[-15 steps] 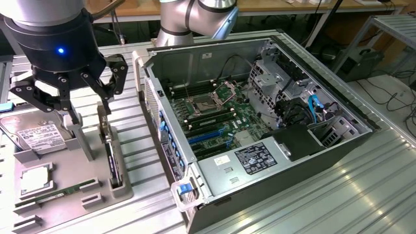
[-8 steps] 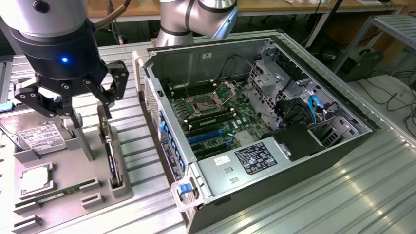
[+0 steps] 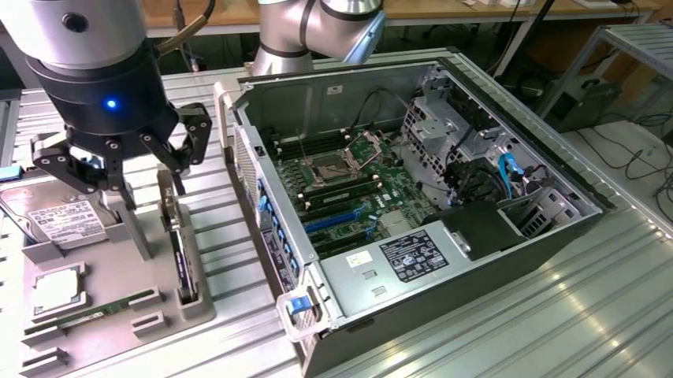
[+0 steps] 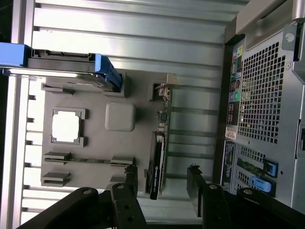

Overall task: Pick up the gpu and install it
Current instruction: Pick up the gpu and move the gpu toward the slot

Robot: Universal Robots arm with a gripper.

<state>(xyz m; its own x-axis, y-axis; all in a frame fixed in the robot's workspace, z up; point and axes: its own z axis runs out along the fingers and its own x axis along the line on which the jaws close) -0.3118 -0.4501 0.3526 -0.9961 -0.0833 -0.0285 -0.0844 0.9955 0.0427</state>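
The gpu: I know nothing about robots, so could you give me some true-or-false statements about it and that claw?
1. The gpu stands on edge in the grey tray. True.
2. The gripper is shut on the gpu. False: it is open, with a finger on each side, not touching.
3. The computer case is open, its board showing. True.
4. The gpu sits inside the case. False: it is in the tray beside the case.

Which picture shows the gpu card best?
The wrist view. It looks down on the gpu standing on edge in the gray holder, seen from its metal bracket to its far end, below the open gripper. The exterior view shows the gpu as a thin dark strip.
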